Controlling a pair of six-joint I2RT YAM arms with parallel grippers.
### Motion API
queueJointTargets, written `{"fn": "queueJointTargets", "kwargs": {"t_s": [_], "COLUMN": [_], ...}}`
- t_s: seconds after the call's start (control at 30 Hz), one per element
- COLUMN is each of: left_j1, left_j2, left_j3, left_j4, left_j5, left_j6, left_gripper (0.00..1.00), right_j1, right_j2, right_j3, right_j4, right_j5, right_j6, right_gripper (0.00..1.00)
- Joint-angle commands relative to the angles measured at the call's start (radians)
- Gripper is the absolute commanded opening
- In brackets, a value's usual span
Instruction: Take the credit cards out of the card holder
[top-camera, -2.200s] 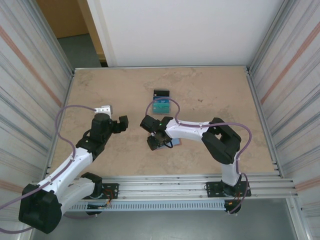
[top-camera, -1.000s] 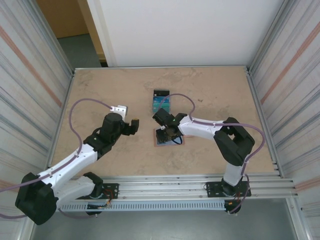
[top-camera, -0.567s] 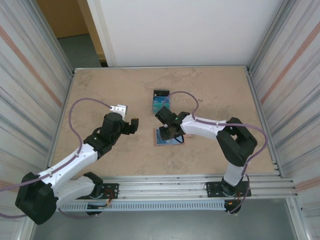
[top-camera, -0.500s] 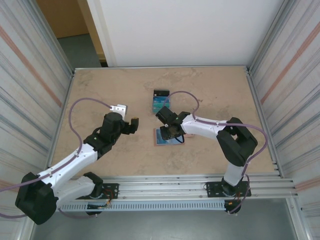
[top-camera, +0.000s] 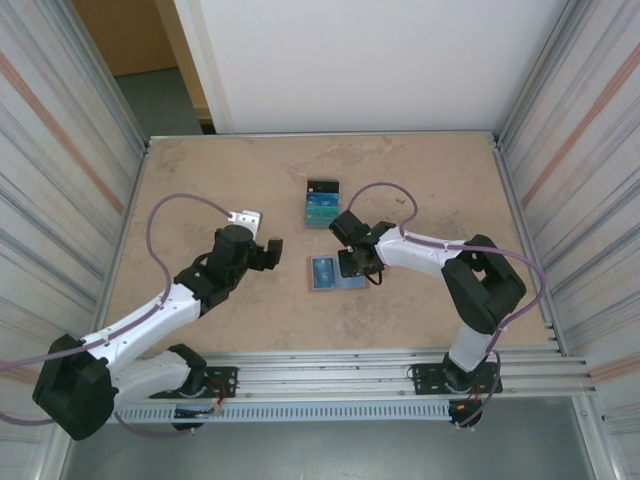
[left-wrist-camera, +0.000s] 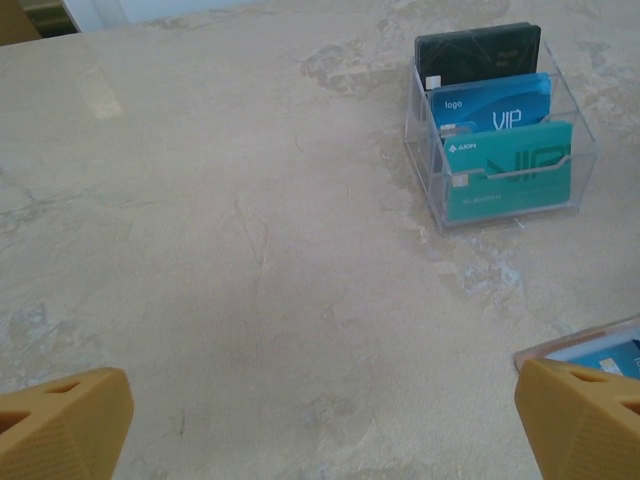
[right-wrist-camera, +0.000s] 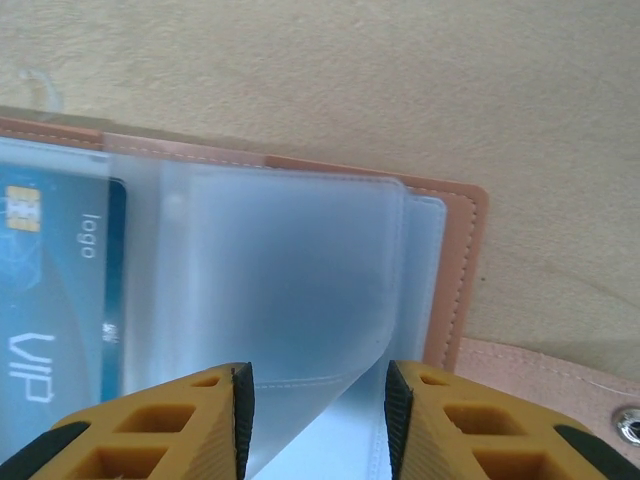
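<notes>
Working on the open card holder (right-wrist-camera: 455, 280), we are judging that one blue card (right-wrist-camera: 60, 300) is waiting inside. The right gripper (right-wrist-camera: 315, 400), at its 3 o'clock, is standing half apart around a clear sleeve (right-wrist-camera: 290, 280); pinching or not, we cannot tell. The left gripper (left-wrist-camera: 320, 425), at 9 o'clock, is gaping, released. Next we are needing the card's edge. At 12 o'clock a clear stand (left-wrist-camera: 585, 150) is holding three cards (left-wrist-camera: 505, 175). Marbled table (top-camera: 200, 180) and ribbed walls (top-camera: 60, 150) are enclosing everything.

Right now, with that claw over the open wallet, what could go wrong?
The right gripper straddles a curled clear sleeve, not the blue card; closing might pinch only plastic. Nothing holds the card holder down: the left gripper is open, off to its side, so a pull could drag or lift it whole.
</notes>
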Motion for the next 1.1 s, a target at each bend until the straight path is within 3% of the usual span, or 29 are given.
{"fn": "queueJointTargets", "kwargs": {"t_s": [0.0, 0.3, 0.63, 0.8, 1.07], "left_j1": [-0.019, -0.161, -0.232, -0.250, -0.250], "left_j2": [0.026, 0.179, 0.339, 0.414, 0.480], "left_j3": [0.030, 0.045, 0.097, 0.120, 0.124], "left_j4": [0.027, 0.049, 0.091, 0.100, 0.126], "left_j5": [-0.007, -0.048, -0.041, -0.061, -0.041], "left_j6": [-0.023, -0.075, -0.082, -0.089, -0.107], "left_gripper": [0.99, 0.99, 0.99, 0.99, 0.99], "right_j1": [-0.011, -0.041, -0.073, -0.101, -0.109], "right_j2": [-0.024, -0.121, -0.267, -0.278, -0.196], "right_j3": [-0.021, -0.055, -0.064, -0.075, -0.086], "right_j4": [-0.034, -0.061, -0.053, 0.025, 0.113], "right_j5": [0.026, 0.051, 0.019, -0.172, -0.324], "right_j6": [0.041, 0.078, 0.103, 0.089, 0.086], "right_gripper": [0.40, 0.40, 0.56, 0.44, 0.32]}}
